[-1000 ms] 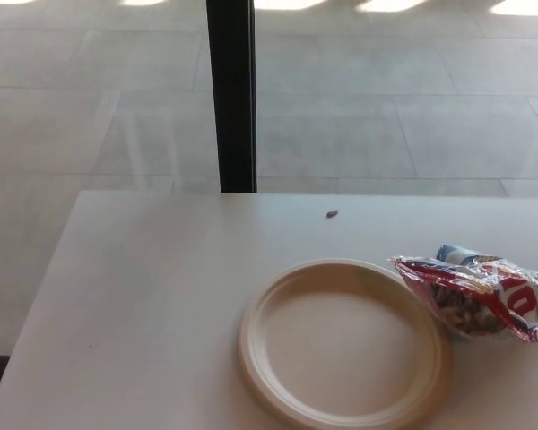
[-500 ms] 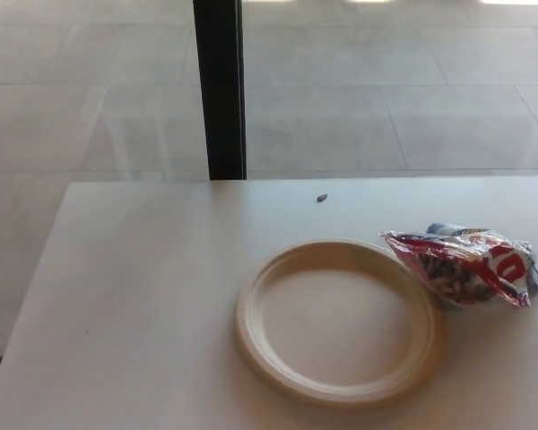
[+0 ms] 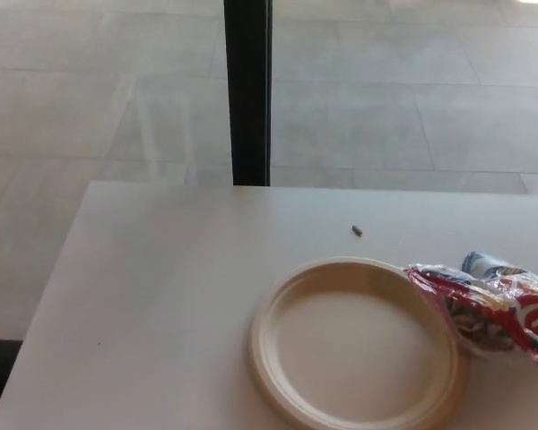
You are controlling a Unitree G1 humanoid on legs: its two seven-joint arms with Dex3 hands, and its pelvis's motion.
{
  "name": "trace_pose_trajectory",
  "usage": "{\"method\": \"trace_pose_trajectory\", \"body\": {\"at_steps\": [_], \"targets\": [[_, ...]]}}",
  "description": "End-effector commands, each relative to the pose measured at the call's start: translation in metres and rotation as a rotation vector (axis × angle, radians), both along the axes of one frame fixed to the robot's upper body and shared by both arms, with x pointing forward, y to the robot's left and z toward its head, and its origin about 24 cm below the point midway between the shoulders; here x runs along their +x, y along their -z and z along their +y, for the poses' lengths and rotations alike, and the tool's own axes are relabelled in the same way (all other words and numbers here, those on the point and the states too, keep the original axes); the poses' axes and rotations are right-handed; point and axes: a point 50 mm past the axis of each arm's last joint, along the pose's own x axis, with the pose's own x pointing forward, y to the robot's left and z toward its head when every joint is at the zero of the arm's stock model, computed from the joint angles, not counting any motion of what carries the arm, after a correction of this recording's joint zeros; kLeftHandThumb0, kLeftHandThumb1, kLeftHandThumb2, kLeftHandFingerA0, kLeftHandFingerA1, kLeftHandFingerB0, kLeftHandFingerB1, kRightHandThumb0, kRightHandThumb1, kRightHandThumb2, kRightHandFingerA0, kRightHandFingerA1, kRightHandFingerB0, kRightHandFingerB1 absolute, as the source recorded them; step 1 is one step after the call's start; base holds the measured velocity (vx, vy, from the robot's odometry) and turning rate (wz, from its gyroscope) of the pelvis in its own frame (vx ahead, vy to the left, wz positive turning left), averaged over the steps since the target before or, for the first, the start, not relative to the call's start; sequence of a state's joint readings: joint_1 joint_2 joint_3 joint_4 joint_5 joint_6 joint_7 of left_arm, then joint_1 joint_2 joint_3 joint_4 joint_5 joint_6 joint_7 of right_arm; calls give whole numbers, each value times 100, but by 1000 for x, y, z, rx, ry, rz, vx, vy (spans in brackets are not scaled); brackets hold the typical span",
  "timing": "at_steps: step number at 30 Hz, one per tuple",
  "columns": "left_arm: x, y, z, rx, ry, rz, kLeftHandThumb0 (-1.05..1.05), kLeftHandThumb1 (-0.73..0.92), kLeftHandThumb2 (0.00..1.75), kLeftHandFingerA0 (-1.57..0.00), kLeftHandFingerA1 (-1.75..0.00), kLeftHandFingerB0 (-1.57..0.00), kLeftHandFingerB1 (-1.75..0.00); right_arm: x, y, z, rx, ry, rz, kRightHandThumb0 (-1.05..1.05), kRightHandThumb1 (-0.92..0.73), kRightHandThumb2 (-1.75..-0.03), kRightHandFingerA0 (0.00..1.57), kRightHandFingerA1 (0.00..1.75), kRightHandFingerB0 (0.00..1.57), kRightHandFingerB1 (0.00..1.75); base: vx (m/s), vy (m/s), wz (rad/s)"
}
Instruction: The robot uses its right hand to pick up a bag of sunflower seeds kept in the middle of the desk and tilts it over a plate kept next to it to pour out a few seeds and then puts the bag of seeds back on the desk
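A white desk point(image 3: 161, 296) fills the lower part of the head view; on it, right of centre, lies a round cream plate point(image 3: 271, 358), flat, with a raised rim and nothing visible in its well; the bag point(image 3: 489, 309) of seeds lies on its side just to the plate's right, red and white with a blue-and-white patch at its far end and a clear panel through which the seeds show; its near-left corner reaches the plate's rim and seems to overlap it slightly, though contact cannot be told for sure from this angle; the bag's right end runs off the picture's edge; a single small dark seed point(image 3: 357, 231) rests on the desk beyond the plate, apart from both plate and bag; neither robot hand shows, left or right, so whether their fingers are spread or closed cannot be told, and nothing holds the bag; behind the desk's far edge a black upright post point(image 3: 248, 90) rises to the top of the picture, and past it stretches a pale tiled floor point(image 3: 412, 107) with faint joint lines; the desk's left edge slants toward the lower left corner, where a dark strip shows beneath it.
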State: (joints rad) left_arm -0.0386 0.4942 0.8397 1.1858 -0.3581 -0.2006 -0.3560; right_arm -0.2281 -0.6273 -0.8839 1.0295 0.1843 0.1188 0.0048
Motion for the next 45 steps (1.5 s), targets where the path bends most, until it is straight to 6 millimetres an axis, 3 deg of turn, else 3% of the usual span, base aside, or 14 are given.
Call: {"method": "trace_pose_trajectory", "body": {"at_steps": [1, 2, 10, 11, 18, 19, 20, 21, 23, 29, 30, 39, 40, 45], "targets": [[-4, -3, 2, -2, -20, -61, -67, 67, 60, -39, -49, -33, -37, -28, 29, 5, 198, 174, -13, -41, 19, -116, 0, 95, 1, 94, 0, 0, 0], [-3, -3, 3, 2, -14, -52, -67, 67, 60, -39, -48, -32, -36, -31, 30, 4, 197, 186, -6, -60, 27, -144, 0, 129, 0, 133, 0, 0, 0], [1, -4, 1, 0, 40, -54, -66, 71, 61, -35, -50, -29, -36, 13, -16, -4, 55, 39, -161, -105, -19, -93, 3, 96, 18, 110, 0, 0, 0], [1, -4, 1, 1, 50, -53, -66, 71, 61, -35, -50, -29, -36, 21, -24, -4, 27, 17, -165, -105, -41, -68, 0, 132, 1, 157, 0, 0, 0], [3, 0, -3, -11, 53, -36, -67, 70, 61, -35, -47, -29, -35, 70, -76, 11, -133, -162, -280, -104, -54, -54, 4, 130, 25, 120, 0, 0, 0], [3, 0, -3, -9, 56, -35, -68, 70, 61, -34, -48, -28, -34, 75, -82, 15, -156, -189, -289, -87, -46, -94, 1, 83, 33, 90, 0, 0, 0], [3, 0, -3, -9, 57, -36, -68, 70, 61, -34, -48, -29, -35, 78, -85, 17, -169, -213, -293, -86, -59, -51, 0, 121, 18, 104, 0, 0, 0], [3, 0, -3, -8, 59, -36, -68, 71, 61, -34, -47, -28, -34, 83, -91, 23, -208, -268, -288, -81, -46, -90, 0, 73, 23, 77, 0, 0, 0], [3, 0, -3, 3, 72, -25, -69, 71, 62, -34, -47, -28, -34, 95, -99, 37, -292, -366, -258, -65, -48, -80, 2, 66, 9, 60, 0, 0, 0], [0, 3, -5, -9, 74, -19, -69, 72, 62, -36, -49, -28, -35, 109, -93, 76, -437, -607, -145, -53, -59, -59, 14, 44, 10, 28, 0, 0, 0], [-1, 4, -6, -10, 73, -12, -70, 71, 61, -36, -50, -28, -35, 109, -90, 83, -466, -676, -114, -34, -44, -97, 0, 51, 0, 50, 0, 0, 0], [-6, 11, -11, -28, 67, 4, -70, 69, 61, -37, -51, -33, -35, 119, -49, 129, -648, -1090, 232, -36, -39, -96, 1, 52, 0, 50, 0, 0, 0], [-6, 12, -11, -28, 68, 6, -69, 69, 61, -37, -50, -32, -35, 121, -46, 131, -657, -1099, 252, -60, -58, -58, 14, 54, 11, 29, 0, 0, 0], [-9, 13, -12, -21, 89, 26, -71, 68, 61, -40, -51, -34, -35, 125, -38, 131, -709, -1144, 336, -63, -40, -81, 6, 52, 0, 35, 0, 0, 0]]}}
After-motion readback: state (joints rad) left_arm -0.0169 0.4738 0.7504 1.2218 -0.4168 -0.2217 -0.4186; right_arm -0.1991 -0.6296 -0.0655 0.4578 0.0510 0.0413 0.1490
